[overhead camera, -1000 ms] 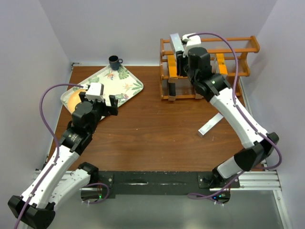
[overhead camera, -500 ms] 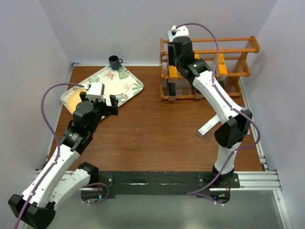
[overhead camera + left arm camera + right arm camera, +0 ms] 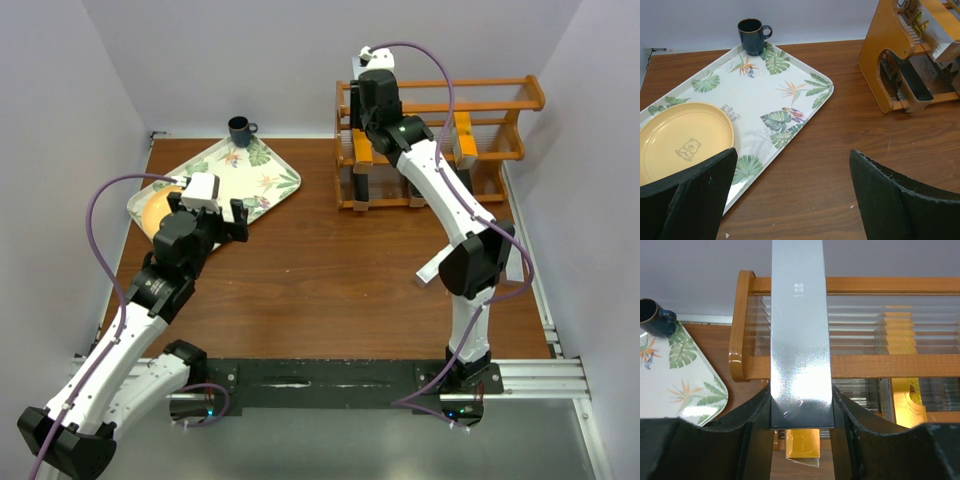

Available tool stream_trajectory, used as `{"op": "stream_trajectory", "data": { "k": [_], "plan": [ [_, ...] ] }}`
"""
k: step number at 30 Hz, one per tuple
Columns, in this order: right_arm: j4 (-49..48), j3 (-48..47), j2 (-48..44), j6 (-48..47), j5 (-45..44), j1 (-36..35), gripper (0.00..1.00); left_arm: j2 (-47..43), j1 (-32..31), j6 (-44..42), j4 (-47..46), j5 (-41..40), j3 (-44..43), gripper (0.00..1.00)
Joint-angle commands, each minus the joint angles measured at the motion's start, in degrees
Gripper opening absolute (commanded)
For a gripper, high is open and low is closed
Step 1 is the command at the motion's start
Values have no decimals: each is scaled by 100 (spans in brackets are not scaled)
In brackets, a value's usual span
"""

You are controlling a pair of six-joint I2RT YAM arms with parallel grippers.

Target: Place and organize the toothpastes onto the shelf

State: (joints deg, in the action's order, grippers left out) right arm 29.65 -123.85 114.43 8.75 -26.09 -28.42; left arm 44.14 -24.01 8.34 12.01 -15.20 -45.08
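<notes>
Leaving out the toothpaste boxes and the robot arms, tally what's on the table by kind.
Leaf-patterned tray: 1
Yellow plate: 1
Dark mug: 1
Wooden shelf: 1
Total: 4

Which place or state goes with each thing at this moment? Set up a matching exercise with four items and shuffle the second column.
Column one:
1. yellow plate
2. loose silver toothpaste box
3. left gripper
4. right gripper

Column two:
A. open, holding nothing
B. lying flat on the table
C. shut on the held silver toothpaste box
D. on the leaf-patterned tray

Pairs: 1-D, 2-B, 3-A, 4-C
</notes>
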Motion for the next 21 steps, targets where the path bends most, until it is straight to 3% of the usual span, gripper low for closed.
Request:
{"op": "stream_trajectory", "data": {
  "k": [1, 4, 8, 14, 21],
  "plan": [
    [-258, -324, -44, 232, -125, 39, 20, -28, 37, -34, -173, -62, 52, 100],
    [-214, -341, -26, 302, -107, 39, 22, -28, 37, -34, -181, -44, 61, 100],
    [-161, -342, -35, 320, -134, 30, 38, -28, 45, -43, -173, -36, 70, 100],
    [-249, -131, -149, 373, -90, 39, 52, -37, 37, -43, -190, -18, 61, 100],
    [-328, 36, -281, 408, -2, 39, 61, -37, 37, -43, -190, -9, 78, 100]
  ]
}}
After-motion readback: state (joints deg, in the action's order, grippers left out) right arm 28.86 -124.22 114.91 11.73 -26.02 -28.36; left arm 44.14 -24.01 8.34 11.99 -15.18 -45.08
